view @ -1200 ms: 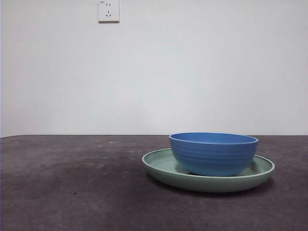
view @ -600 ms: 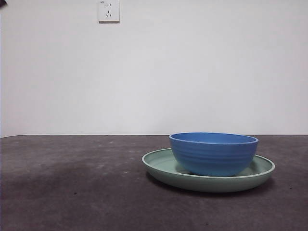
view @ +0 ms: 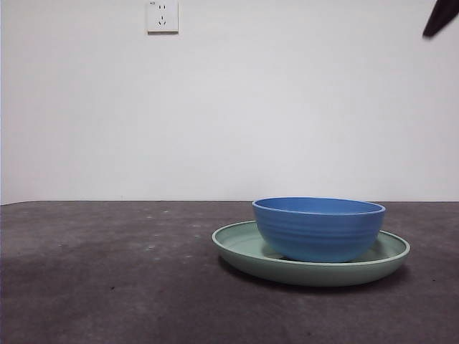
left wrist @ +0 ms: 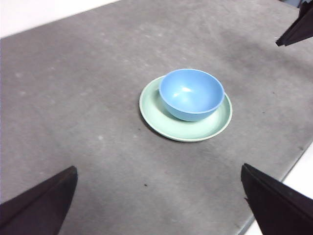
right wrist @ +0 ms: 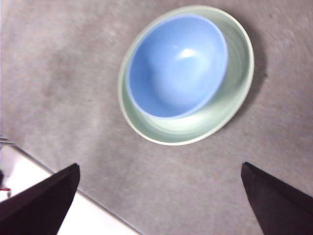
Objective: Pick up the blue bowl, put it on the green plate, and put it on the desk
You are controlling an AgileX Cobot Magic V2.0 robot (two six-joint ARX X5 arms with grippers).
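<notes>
Front view: blue bowl (view: 318,228) sitting upright inside green plate (view: 251,252), both resting on the dark desk (view: 107,279), right of centre. White wall socket (view: 162,16) high on the wall behind. Black gripper tip (view: 439,17) poking in at the top right corner, well above the bowl.

Left wrist view: left gripper (left wrist: 159,198) held high over bare desk, jaws spread wide apart, holding nothing. Bowl (left wrist: 191,94) in plate (left wrist: 155,110) well beyond the jaws.

Right wrist view: right gripper (right wrist: 159,198) also high, jaws wide apart and empty. Bowl (right wrist: 177,65) off-centre in plate (right wrist: 195,129), near the desk edge.
</notes>
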